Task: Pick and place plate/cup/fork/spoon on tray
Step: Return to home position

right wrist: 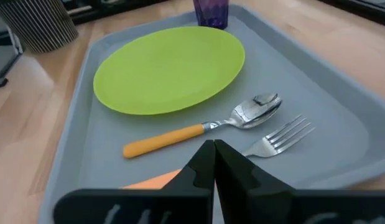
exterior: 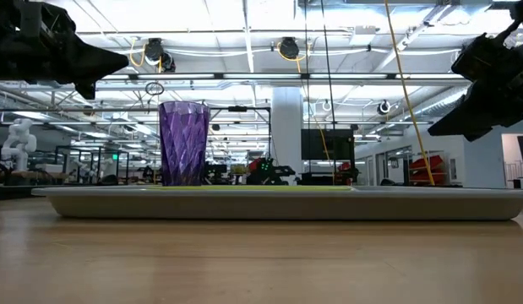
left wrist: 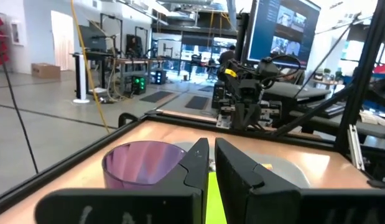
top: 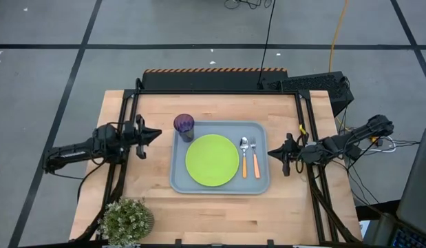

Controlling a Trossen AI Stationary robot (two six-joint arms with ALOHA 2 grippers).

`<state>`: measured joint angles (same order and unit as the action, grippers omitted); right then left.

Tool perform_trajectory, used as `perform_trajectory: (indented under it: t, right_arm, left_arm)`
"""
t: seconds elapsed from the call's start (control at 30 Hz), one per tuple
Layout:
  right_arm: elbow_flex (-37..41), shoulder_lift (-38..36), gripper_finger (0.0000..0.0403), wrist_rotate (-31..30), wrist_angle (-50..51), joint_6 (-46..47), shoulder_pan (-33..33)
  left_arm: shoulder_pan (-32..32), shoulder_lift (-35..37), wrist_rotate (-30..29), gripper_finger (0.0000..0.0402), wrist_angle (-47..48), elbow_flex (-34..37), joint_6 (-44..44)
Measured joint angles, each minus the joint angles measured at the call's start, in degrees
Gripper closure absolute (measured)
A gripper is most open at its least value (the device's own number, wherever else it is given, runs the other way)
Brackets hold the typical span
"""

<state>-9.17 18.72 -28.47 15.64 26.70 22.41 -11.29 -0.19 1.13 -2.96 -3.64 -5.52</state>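
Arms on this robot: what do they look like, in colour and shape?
The left arm and right arm match: slim, black and jointed, with chunkier housings at the joints. Each ends in two tapering black jaws. Thin dark cables trail from both.

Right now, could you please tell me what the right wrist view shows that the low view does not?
Only the right wrist view: the spoon and fork lying side by side on the tray beside the plate, beyond the right gripper, fingers shut. Only the low view: the left gripper hanging above the table, and the room behind. Both: the cup standing upright on the tray.
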Motion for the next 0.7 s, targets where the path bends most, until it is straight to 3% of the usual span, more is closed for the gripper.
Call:
perform_trajectory:
  t: [0.47, 0.7]
  right_arm:
    - [2.8, -2.8, 0.0403, 0.2, -9.8, -4.6, 0.0]
    - [2.9, -4.4, 0.0403, 0.6, -11.4, -9.6, 0.0]
  left_arm:
    - [1.7, 0.0, -3.0, 0.0371, 2.4, 0.0, 1.4]
    - [1.7, 0.0, -1.5, 0.0371, 2.3, 0.0, 1.8]
